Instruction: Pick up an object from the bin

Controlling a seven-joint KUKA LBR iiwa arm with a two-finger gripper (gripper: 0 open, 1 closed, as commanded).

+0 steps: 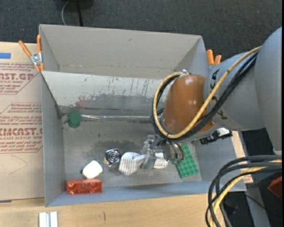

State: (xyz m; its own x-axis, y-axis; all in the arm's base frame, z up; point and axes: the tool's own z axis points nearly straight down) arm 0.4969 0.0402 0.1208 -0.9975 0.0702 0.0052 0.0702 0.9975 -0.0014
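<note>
Striped white-and-grey lump (128,163) is the likely target. It lies on the floor at front-centre of the bin (123,51). Gripper (154,157) is down at its right end, touching or just beside, can't tell which.

- **Bin:** grey metal, scuffed floor, things spread out, no heap.
- **Arm (267,89):** comes in from the right. Orange wrist cover (184,103) and yellow-black cables sit above the gripper and hide part of it.
- **Gripper state:** open or closed, cannot tell. Its metal parts merge with the lump.
- **Green studded plate (188,163):** just right of the gripper, skewed, front right.
- **Red brick (84,187):** front-left corner, by the wall.
- **White block (92,169):** just behind the brick, apart from it.
- **Shiny metal coil (112,156):** just left of the lump, seemingly not touching.
- **Small green knob (74,120):** far left at the back wall, well apart.

Judgement: grasp stage, nothing lifted yet. To do it well:
- Centre on the lump's bulk, not its edge.
- It looks soft, so close fully before lifting.
- Stay clear of plate and coil.
- Lift straight up.
</note>
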